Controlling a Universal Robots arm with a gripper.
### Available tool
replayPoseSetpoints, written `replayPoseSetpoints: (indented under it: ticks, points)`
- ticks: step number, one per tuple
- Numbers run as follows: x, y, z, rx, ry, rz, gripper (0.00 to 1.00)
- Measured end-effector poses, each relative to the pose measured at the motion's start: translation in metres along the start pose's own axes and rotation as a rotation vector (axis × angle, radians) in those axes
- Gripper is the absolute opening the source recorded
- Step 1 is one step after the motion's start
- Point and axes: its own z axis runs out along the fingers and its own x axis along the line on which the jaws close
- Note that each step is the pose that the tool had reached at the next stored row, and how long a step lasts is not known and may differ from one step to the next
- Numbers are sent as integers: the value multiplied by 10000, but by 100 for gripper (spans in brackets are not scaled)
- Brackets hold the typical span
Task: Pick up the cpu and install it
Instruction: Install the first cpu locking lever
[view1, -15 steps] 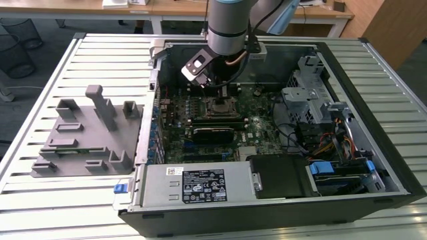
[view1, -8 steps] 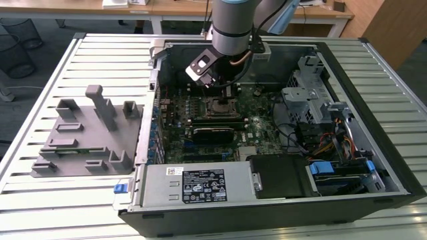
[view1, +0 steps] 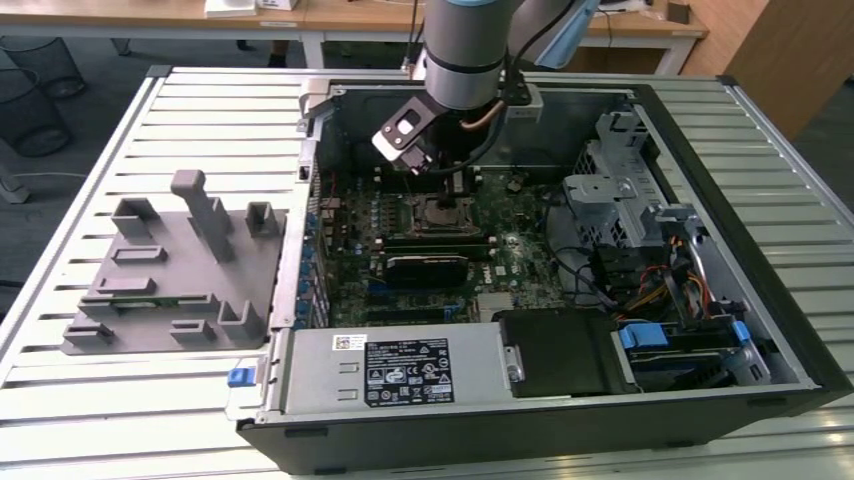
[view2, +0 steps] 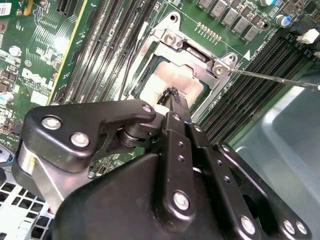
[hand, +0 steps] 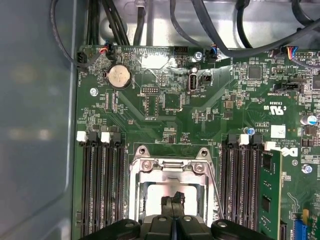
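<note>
Exterior view, upper middle of the frame: the gripper (view1: 447, 188), fingers clenched together, empty, touches the cpu (view2: 172, 77) lying in the socket (view2: 197, 55).

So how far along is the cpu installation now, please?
Looks done: the cpu lies inside the socket frame on the motherboard, not on the grey tray. In hand: the end effector, shut, is at the cpu's silver top; whether it touches is unclear. Left: the thin lever juts away from the socket, so it seems not latched yet.
</note>
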Motion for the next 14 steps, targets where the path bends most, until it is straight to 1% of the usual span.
replayPoseSetpoints:
  ticks: [14]
  points:
    - [1, 0, -56, 0, 0, 0, 11]
